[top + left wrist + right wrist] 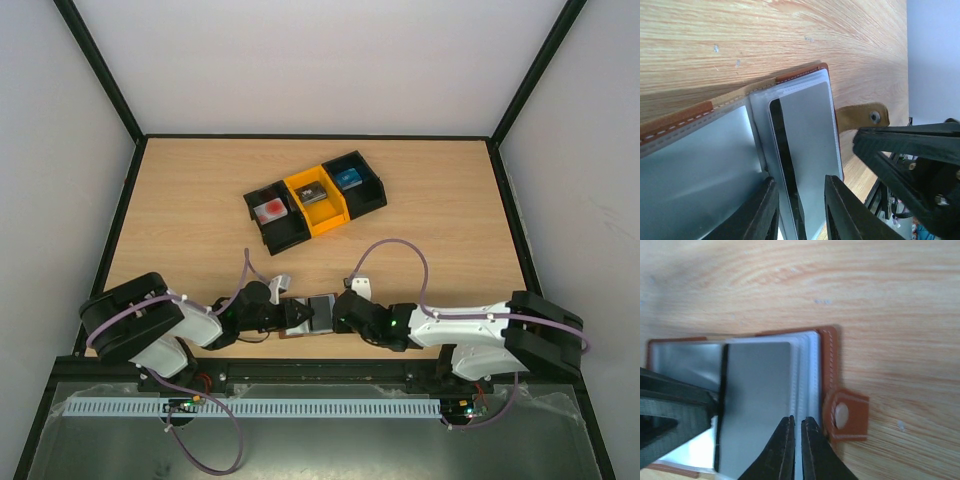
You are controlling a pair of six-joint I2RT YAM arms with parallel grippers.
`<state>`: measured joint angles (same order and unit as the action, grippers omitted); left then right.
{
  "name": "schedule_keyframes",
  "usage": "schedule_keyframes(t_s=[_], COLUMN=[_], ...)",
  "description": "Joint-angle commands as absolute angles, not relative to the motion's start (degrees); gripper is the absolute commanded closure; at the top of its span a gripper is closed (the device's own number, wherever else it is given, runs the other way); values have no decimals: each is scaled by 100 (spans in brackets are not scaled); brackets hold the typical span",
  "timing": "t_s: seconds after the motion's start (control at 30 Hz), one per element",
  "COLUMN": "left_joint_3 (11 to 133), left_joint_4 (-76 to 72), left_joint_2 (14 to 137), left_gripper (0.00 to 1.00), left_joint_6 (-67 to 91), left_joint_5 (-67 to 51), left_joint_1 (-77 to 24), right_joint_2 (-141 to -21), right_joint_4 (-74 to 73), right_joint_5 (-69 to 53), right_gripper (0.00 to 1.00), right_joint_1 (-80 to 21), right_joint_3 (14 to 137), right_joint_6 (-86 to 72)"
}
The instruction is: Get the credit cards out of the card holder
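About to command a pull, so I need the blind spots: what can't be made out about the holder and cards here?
Top view: holder too small to show the grey card in detail; contents of the bins too small to identify.
Left wrist: the frame edge and left fingers cut off the holder's near side.
Right wrist: right fingers cover the sleeve edges, hiding whether they pinch a card or only a sleeve.

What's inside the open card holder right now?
A grey card lies in the topmost clear sleeve of the card holder. The sleeves stacked beneath it are covered, so any cards in them cannot be seen.
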<state>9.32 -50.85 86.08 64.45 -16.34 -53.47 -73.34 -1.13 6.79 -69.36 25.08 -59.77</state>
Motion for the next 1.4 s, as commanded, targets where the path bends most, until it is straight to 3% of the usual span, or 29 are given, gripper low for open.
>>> schedule_keyframes(t_s=[0.0,0.53,1.0,1.2,1.37], left_joint_3=[914,934,1068,1009,992], left_joint_4=[-4801,-5071,-4861,-4814,-4999], left_joint_2=[8381,8681,8596,8445,8565], left_gripper=[71,71,71,82,97], left_joint_6=[6258,6311,6303,6325,6395], left_joint_5=[-1466,-1637,-1665,-1626,-1801], left_joint_1=[-5383,-5393,-5379,-5366,-5279], right_joint_2=[-6963,-7696,-8065,-8162,-8230], right_joint_4=[-370,-29,849,1092,1085], right_joint_5=[918,764,362,299,454], right_gripper=[92,98,98,98,98], right_joint_1=[-6917,-6865,-6867,-6867,-6865], right_joint_3=[2704,2787,2060,1863,1844], right_joint_6=[-5818,-5625,-5954,-6130,-6144])
